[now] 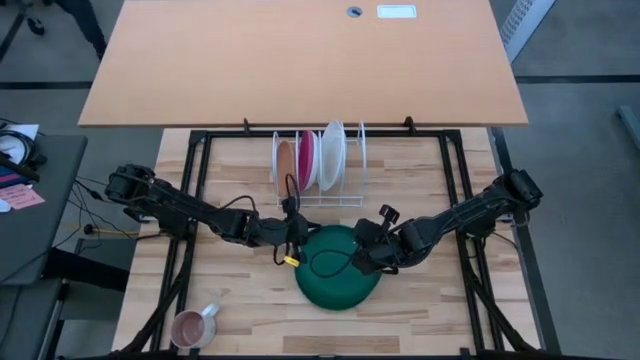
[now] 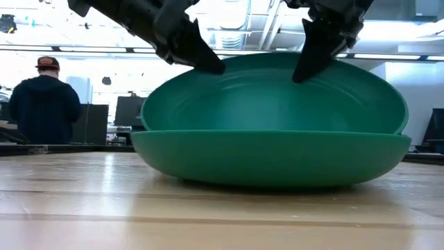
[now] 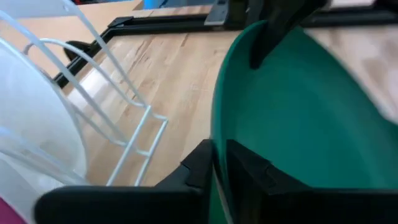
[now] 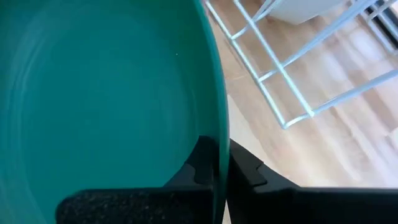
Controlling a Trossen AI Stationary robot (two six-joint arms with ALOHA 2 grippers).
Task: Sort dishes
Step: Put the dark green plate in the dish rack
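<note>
Item: round dark green plastic plate (image 1: 340, 268), held above another green plate before the white wire rack (image 1: 330, 185). My left claw (image 3: 219, 163) and right claw (image 4: 216, 163) each pinch its rim, on the same side.

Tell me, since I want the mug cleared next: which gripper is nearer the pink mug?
Left. The left gripper is at the left part of the green plate's far rim, on the pink mug's side; the right gripper is at its right part.

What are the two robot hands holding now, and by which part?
Both hold the dark green plate by its rim: left hand and right hand on the same side.
</note>
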